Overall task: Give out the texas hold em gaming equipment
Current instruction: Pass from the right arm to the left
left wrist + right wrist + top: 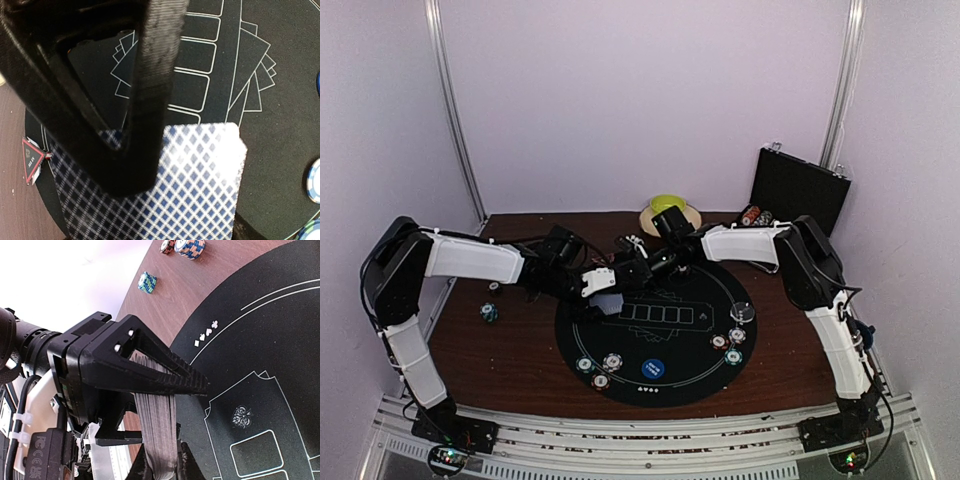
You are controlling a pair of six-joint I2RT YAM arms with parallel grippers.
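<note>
My right gripper (pixel 638 272) (pixel 170 412) is shut on a deck of playing cards (pixel 157 425), seen edge-on above the round black mat (pixel 710 385). My left gripper (pixel 607 292) (pixel 145 190) meets that deck from the left. One of its fingers (pixel 150 100) lies over the blue-diamond back of the top card (pixel 200 190); the other is hidden beneath. Striped poker chips (pixel 600 368) and a blue disc (pixel 653 368) sit at the mat's near edge. More chips (pixel 728 344) and a clear disc (pixel 743 312) lie on its right. A red triangle marker (pixel 31 159) rests at the mat's left rim.
A green bowl on its plate (pixel 668 208) stands at the back centre. An open black case (pixel 800 190) with chips (pixel 752 215) is at the back right. Stacks of chips stand on the brown table (pixel 520 350), left of the mat.
</note>
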